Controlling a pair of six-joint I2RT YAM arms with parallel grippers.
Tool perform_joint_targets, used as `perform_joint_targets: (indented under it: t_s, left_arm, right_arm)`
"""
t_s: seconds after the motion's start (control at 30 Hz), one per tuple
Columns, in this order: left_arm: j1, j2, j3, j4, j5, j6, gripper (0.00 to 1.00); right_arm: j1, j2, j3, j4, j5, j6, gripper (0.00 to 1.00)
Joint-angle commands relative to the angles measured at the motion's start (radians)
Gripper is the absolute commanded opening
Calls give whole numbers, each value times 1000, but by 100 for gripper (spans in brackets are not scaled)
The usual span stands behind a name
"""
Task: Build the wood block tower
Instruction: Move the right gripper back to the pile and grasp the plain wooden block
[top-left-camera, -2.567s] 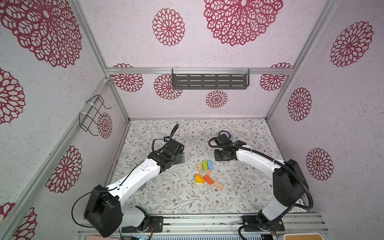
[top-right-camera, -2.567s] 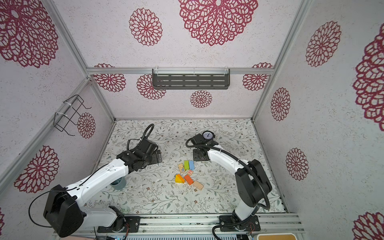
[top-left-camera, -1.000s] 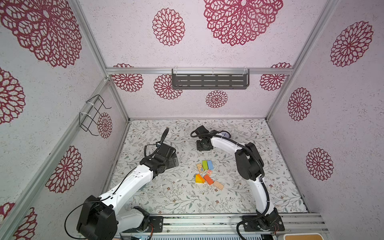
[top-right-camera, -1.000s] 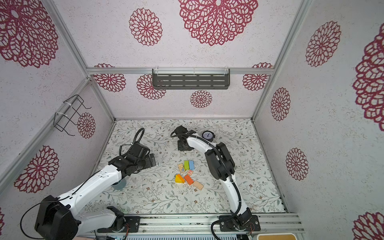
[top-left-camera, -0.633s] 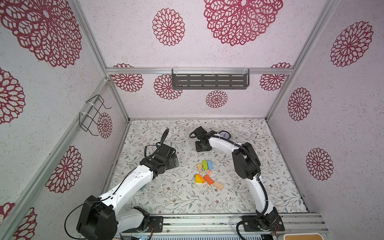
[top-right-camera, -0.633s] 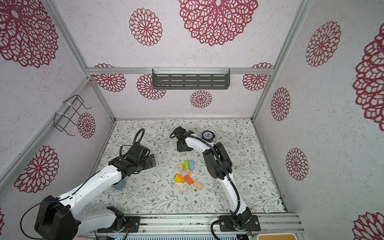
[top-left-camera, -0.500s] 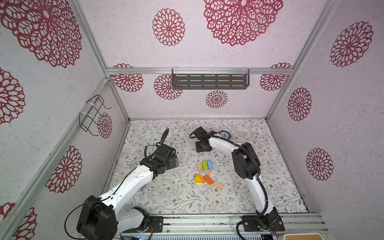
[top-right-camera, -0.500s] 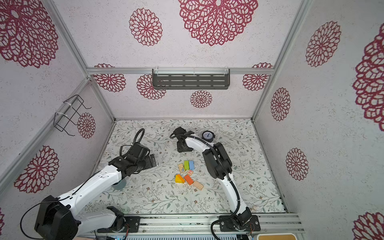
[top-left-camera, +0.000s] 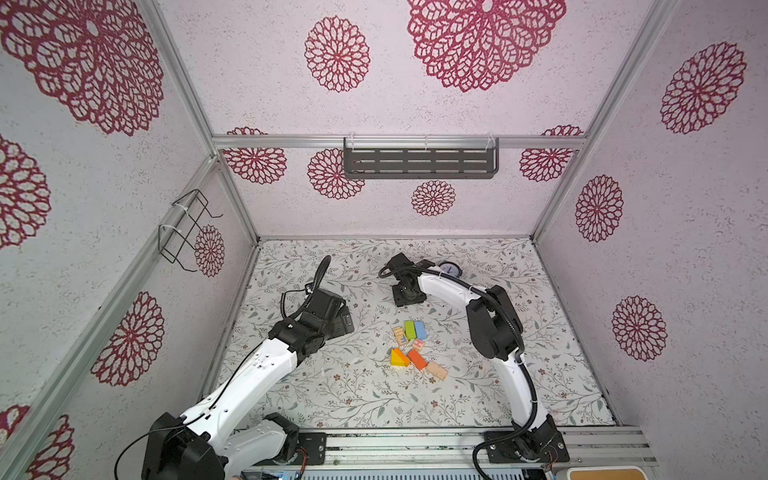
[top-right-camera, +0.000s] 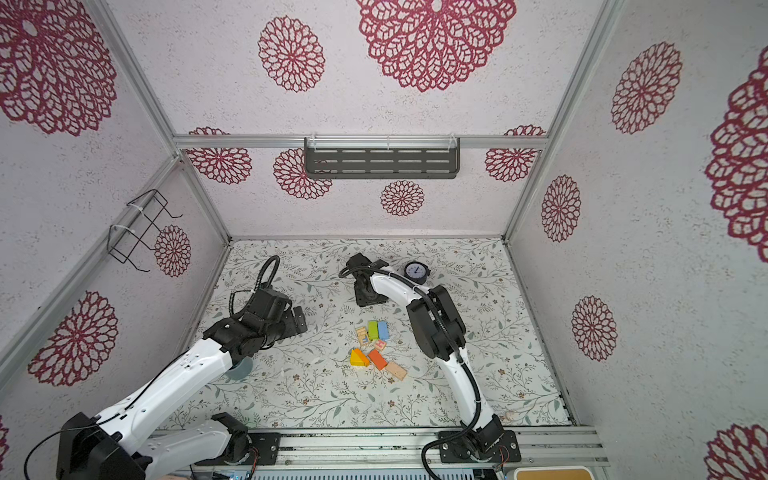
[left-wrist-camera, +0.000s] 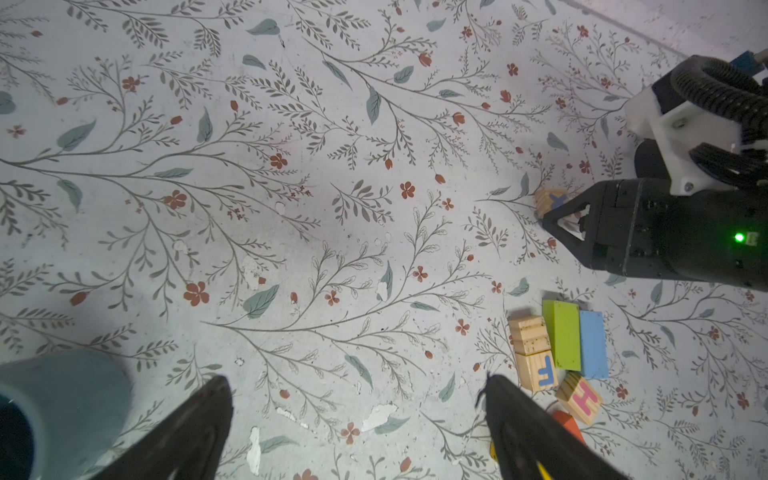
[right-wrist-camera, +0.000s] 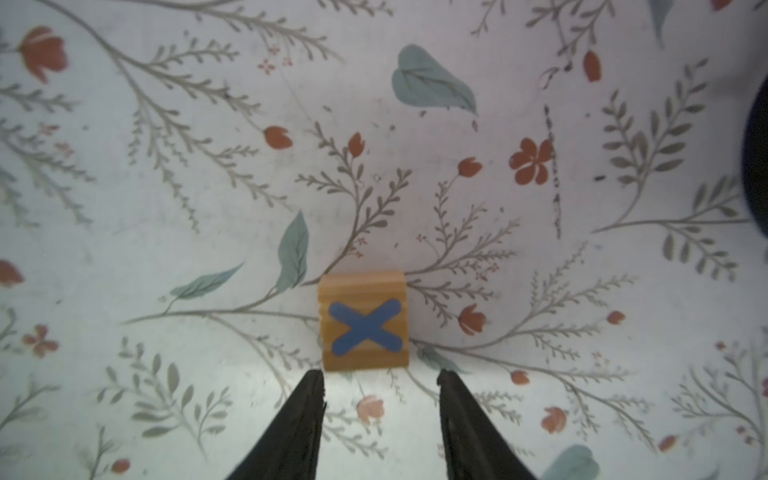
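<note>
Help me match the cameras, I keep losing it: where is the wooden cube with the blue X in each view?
Both top views: not visible, apparently hidden under the right tool.
Left wrist: X cube on the mat, just past that tool's tip.
Right wrist: it sits just beyond the open fingertips, in line with the gap.
Shared landmark: the right tool, seen in all four views.

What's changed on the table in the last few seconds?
The right claw swung leftward, its arm folding up; it now stands open just short of a natural-wood cube with a blue X, not gripping it. The left claw, open, drew back slightly. The cluster of coloured wooden blocks stayed put.
</note>
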Motion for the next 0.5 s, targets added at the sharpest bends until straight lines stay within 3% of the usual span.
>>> perform_joint_targets:
  t_s: [0.0, 0.47]
  left_arm:
    - [9, -35, -32, -17, -32, -27, 97]
    - [19, -77, -66, -31, -23, -46, 97]
  right_arm:
    - [47, -142, -14, -56, 19, -43, 49]
    - [143, -264, -183, -23, -62, -51, 49]
